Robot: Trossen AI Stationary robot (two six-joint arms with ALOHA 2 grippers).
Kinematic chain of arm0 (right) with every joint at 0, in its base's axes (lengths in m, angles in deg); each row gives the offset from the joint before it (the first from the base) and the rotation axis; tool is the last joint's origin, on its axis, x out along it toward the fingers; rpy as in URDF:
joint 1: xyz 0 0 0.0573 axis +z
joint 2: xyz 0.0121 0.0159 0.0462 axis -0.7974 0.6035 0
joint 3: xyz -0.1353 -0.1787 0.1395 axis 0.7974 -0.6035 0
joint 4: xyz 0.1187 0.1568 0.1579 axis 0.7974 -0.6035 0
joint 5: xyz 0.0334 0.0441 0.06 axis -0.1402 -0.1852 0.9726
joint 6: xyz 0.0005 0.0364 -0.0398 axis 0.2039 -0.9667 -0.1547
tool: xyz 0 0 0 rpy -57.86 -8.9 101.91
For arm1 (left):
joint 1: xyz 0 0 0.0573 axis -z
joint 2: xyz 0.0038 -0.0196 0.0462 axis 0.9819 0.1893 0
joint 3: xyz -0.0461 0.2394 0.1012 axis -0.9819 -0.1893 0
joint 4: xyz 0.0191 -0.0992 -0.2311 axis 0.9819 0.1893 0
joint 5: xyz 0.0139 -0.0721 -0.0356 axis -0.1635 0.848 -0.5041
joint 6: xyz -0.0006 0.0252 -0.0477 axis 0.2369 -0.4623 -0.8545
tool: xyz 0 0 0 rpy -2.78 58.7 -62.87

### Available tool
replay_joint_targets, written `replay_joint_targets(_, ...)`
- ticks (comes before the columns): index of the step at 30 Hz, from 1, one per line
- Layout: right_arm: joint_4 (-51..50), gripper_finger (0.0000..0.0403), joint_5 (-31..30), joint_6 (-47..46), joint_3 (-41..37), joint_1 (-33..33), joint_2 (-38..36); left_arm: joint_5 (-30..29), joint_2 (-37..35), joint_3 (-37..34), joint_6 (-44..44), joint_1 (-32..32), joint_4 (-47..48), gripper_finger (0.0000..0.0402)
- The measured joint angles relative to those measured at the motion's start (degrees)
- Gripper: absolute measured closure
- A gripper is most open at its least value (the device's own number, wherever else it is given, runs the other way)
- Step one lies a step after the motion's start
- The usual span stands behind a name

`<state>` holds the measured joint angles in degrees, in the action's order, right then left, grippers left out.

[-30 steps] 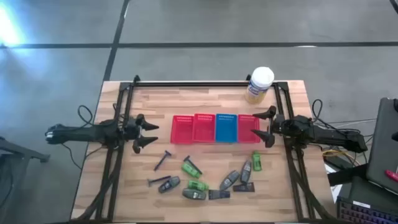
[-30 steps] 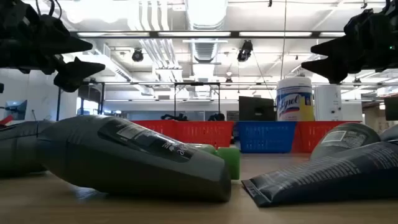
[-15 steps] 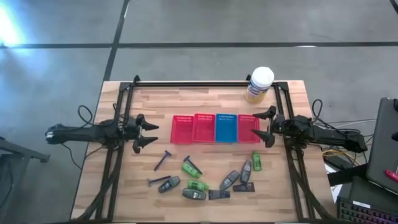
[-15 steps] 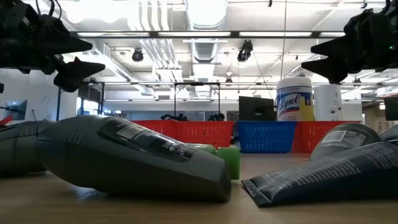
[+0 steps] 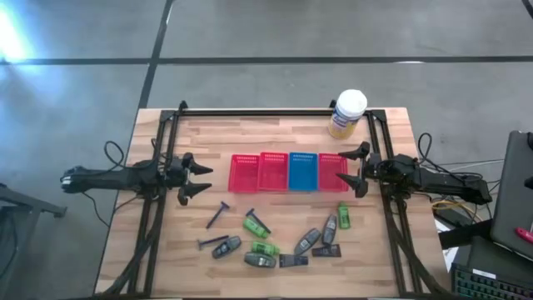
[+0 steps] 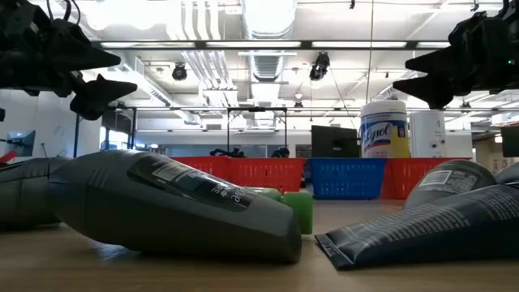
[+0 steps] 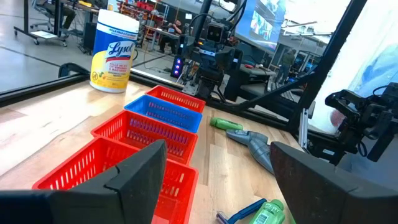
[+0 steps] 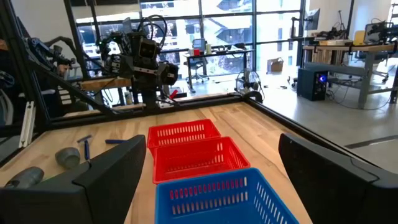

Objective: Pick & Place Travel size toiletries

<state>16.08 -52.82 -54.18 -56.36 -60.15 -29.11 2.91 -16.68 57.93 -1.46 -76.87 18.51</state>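
Nothing has moved since a moment ago: both of my arms hang where they were and every item lies in the same spot. My left tool hovers above the counter at its left side, level with the row of baskets, its fingers spread wide and holding nothing. My right tool hovers at the right end of that row, also wide open and empty, pointing inward toward the left one. Between them stand four small mesh baskets side by side: two red baskets, then a blue basket, then another red basket nearest my right tool. A yellow canister with a white lid stands upright at the far right corner. The toiletries lie scattered on the near half of the counter, none in a basket: a razor near the left, a second razor closer to the near edge, green bottles in the middle and one green bottle toward the right, grey tubes beside them, and flat dark sachets nearest the front edge.
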Motion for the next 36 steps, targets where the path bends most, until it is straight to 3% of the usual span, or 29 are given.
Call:
replay_joint_targets(25, 0.1, 0.0039, 0.0, -0.8, 0.0, 0.0, 0.0, 0.0, 0.0, 0.0, 0.0, 0.0, 0.0, 0.0110)
replay_joint_targets(36, 0.3, 0.0039, 0.2, -54.3, 0.0, 0.0, 0.0, 0.0, 0.0, 0.0, 0.0, 0.0, 0.0, 0.0110)
